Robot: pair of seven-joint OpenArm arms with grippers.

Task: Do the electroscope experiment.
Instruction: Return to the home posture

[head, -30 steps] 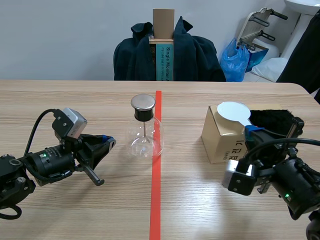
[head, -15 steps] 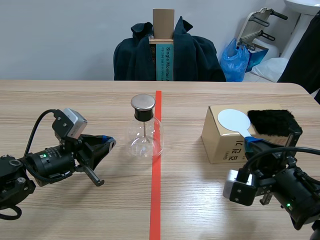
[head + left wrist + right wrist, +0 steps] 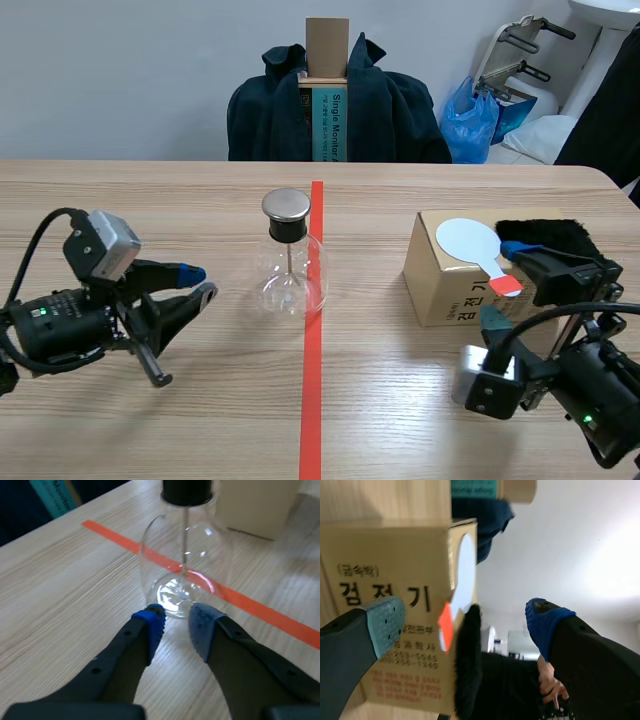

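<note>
Electroscope (image 3: 291, 255) stands on the counter (image 3: 400, 400), on the tape line. Paddle (image 3: 468, 238) and fur (image 3: 545, 237) lie on the box (image 3: 440, 290). Left tool (image 3: 195, 285) is released, near the electroscope. Right tool (image 3: 502, 283) is released around the paddle handle. Judged nearly done: only withdrawing the arms remains.

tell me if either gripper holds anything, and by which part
Nothing is held: left gripper open by the flask, right gripper open near the paddle.

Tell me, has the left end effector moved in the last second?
Yes. The left end effector has pulled back, away from the glass electroscope.
</note>
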